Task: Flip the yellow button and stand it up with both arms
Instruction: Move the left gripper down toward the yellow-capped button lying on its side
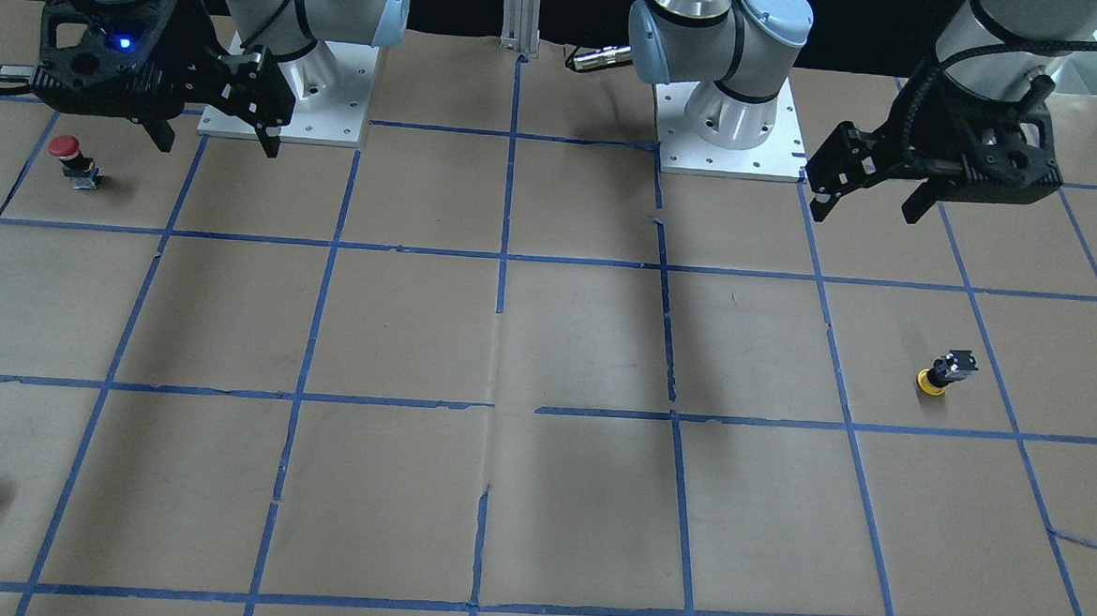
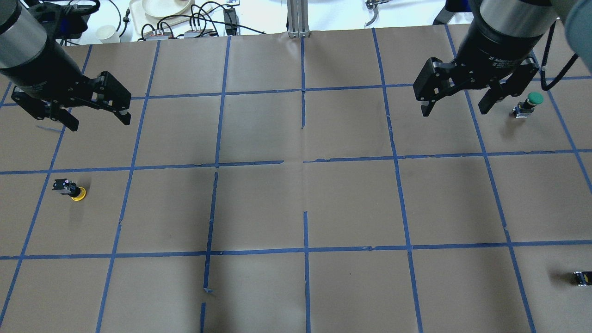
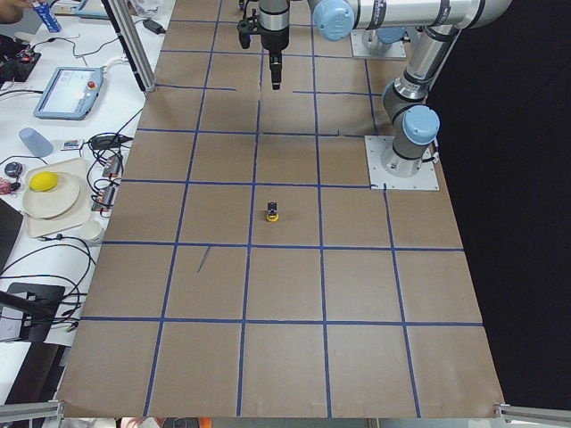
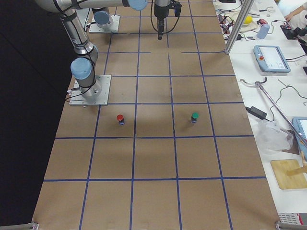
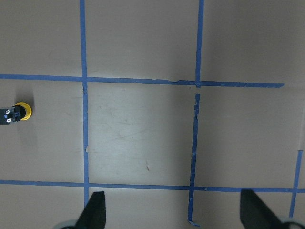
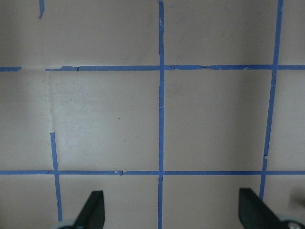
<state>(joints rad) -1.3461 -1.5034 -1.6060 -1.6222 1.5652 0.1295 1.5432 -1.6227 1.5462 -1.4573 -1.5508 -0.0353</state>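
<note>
The worktop (image 2: 259,129) was brown paper squared off with blue tape, and we found the yellow button (image 2: 70,189) far out on the robot's left side of it. It stood upside down inside one taped square, with its yellow cap on the paper and its contact block on top, touching nothing else. The left fingers (image 5: 96,210) were spread wide, grasping nothing, and hung above the worktop. From the left wrist, the button sat at the picture's left edge, well outside the left-hand finger and apart from both. The right fingers (image 6: 95,210) were likewise spread and released, raised over the right side and well apart from the yellow button. On that right side we saw a red-capped button (image 1: 73,161) and a green-capped button (image 2: 529,104) near the right fingers.
</note>
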